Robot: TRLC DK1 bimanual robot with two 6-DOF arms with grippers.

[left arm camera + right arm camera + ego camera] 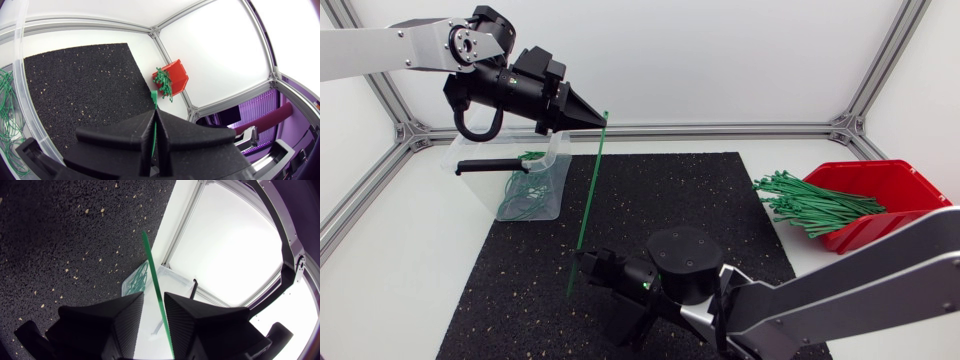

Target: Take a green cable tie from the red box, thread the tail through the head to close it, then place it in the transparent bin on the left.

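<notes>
**White worktop [400, 250], black mat [670, 200]: tie out of box, not yet looped**

Far L: transparent bin [555, 165] sits at the mat's L edge w/ a tangle of looped ties [520, 195] inside, so some look done already. Above the bin, the L hand [601, 118] is pinched tight on the top end of one green cable tie [585, 210]. The L wrist view shows its fingers [130, 135] pressed together w/ the green strip between them and a short bit poking out ahead of the tips.

Tie hangs straight, approx upright, from the L hand down over the mat's middle. Its lower part runs between the fingers of the R hand [580, 262]. In the R wrist view those fingers [187, 315] stand apart, w/ the strip in the gap and daylight beside it, so not clamped.

Far R: red box [895, 180] off the mat, a bundle of spare ties [815, 205] spilling over its lip.

Progress, my read:
- Pick from the box is done.
- Threading hasn't started: the tie is one straight strip, no loop.
- Left to do: bring tail to head, feed it thru, drop it in the bin.

Surface: speckled foam mat on the white worktop. Aluminium frame rails [720, 130] and white panels run round the back and sides.
</notes>
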